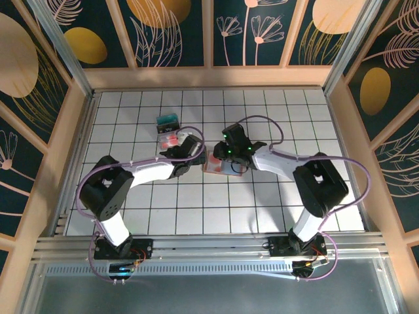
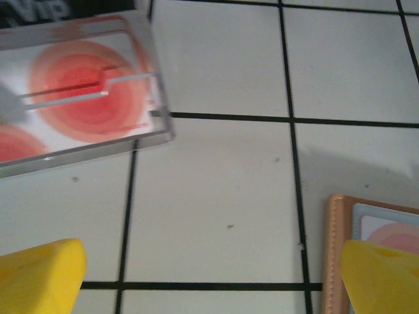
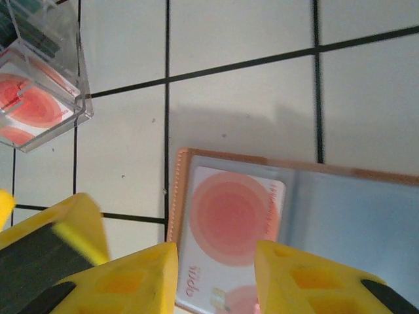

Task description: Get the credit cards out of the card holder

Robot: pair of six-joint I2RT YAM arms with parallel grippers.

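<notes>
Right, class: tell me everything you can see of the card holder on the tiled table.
The card holder lies open and flat on the white tiles. Its rim looks pinkish-brown, like leather; the inside is smooth grey-blue. One white card with red-pink circles sits inside at one end. The right hand hangs over it, yellow fingers either side of the card; whether they touch is unclear.

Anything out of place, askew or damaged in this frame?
Nothing is damaged or spilled. The red-and-white card and teal card lie askew to the tile lines, to the left of the open card holder. Another red-patterned card sits in the holder's pocket, not yet taken out.
</notes>
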